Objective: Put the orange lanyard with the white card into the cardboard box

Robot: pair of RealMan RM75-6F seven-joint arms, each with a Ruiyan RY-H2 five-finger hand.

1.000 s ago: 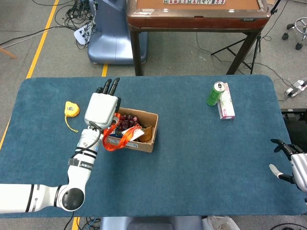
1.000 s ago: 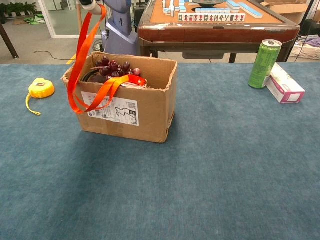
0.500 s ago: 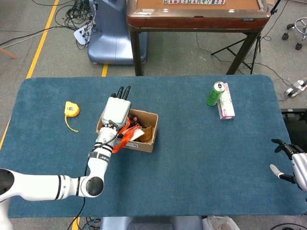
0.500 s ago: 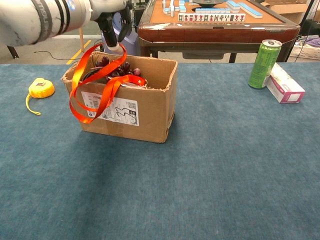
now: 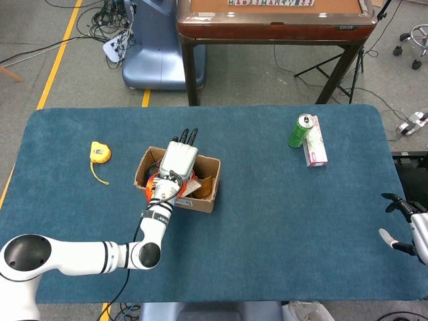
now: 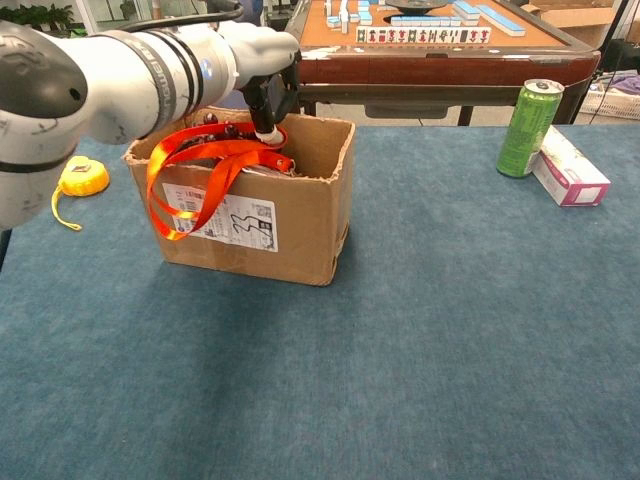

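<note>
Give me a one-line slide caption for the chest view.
Left hand lowers orange lanyard into cardboard box; loop hangs outside.

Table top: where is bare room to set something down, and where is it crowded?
Bare blue cloth lies between the cardboard box and the green can, and along the near edge. It is crowded at the box, where the left hand holds the orange lanyard, and beside the can, where a pink box touches it.
</note>
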